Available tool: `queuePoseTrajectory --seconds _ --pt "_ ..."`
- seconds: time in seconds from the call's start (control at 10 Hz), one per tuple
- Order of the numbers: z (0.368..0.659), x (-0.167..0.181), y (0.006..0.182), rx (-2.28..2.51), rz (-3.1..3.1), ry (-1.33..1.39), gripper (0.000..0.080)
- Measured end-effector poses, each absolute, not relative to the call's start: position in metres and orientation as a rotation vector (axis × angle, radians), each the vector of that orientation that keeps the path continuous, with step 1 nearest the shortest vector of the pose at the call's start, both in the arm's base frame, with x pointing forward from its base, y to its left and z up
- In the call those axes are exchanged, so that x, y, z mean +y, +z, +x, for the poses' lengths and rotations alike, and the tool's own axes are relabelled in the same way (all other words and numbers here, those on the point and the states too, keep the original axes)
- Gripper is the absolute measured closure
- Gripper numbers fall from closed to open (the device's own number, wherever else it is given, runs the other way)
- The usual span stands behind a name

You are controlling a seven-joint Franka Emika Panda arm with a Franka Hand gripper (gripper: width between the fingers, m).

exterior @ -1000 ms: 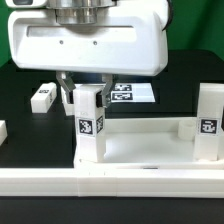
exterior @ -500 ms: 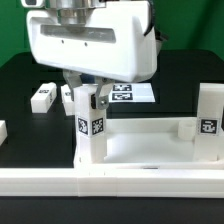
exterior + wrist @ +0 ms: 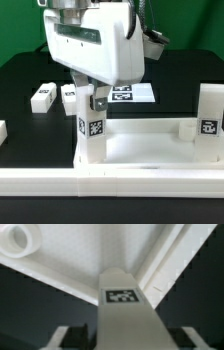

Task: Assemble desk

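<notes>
White leg [image 3: 92, 138] upright within the tool [image 3: 88, 101]

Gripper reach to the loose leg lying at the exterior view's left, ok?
Probably yes. The gripper straddles the upright leg, so it must lift clear first; the loose leg lies in the open, nothing over it.

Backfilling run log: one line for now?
claw astride upright leg, grip unclear | leg on tabletop corner | second leg upright, another corner | two loose legs behind
</notes>
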State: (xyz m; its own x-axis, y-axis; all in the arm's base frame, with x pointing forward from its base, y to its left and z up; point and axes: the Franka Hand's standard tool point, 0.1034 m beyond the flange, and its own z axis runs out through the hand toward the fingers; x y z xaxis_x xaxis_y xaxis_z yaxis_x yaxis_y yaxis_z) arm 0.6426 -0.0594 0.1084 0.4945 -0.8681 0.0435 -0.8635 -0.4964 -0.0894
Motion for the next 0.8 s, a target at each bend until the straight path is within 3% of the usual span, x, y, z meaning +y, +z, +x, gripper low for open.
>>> queuePoseTrajectory --seconds 0.1,0.2,0.8 --pt "0.6420 -0.0608 0.1086 1.497 -2.700 -0.122 0.0288" --pt "0.6417 -0.0605 0.1086 1.444 -2.733 -0.112 0.0193" --pt "0.6435 -0.0598 0.1088 0.478 -3.095 -0.132 0.0151"
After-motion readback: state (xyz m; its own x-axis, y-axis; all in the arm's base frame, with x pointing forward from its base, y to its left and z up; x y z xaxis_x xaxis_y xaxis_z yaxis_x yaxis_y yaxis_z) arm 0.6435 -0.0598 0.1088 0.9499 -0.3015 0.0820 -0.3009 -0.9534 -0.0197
